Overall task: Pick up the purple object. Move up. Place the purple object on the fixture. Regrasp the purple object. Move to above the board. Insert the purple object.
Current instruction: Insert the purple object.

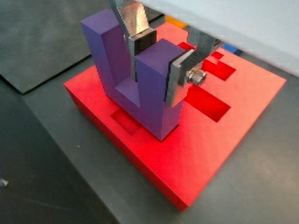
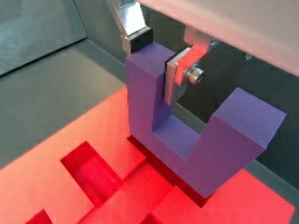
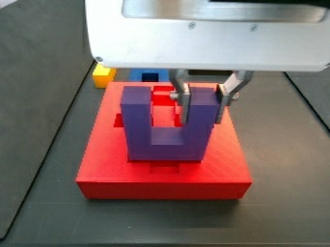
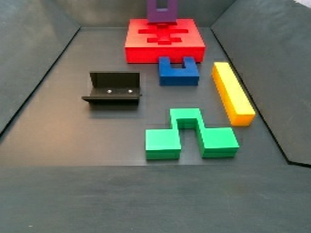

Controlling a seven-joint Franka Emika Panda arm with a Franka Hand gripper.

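The gripper (image 3: pixel 200 96) is sitting in the upper middle of a side view, under the big white wrist housing, and its silver fingers (image 1: pixel 184 72) are clamping one prong of the purple object (image 3: pixel 168 123). In both wrist views the plates are pressing against the two faces of that prong, so the jaws are standing narrow, closed onto the piece. The purple object (image 1: pixel 135 79) is standing upright with its two prongs pointing up and its notch open to the top; its base is resting on or in the board (image 3: pixel 103 164), near one edge of the red slab, though how deep it is sitting cannot be told. A wrist view is showing dark red recesses of the board (image 2: pixel 70 188) just beside the purple base (image 2: pixel 193 140).

In the wider side view the board (image 4: pixel 140 38) is lying at the top centre, with the purple object (image 4: pixel 161 9) rising from it at the frame edge. Below it a blue notched block (image 4: pixel 179 70) is lying just in front of the board, a long yellow bar (image 4: pixel 232 91) is lying at centre right, a green block (image 4: pixel 190 134) below the middle, and the fixture (image 4: pixel 113 89) is standing at centre left, well apart from the board
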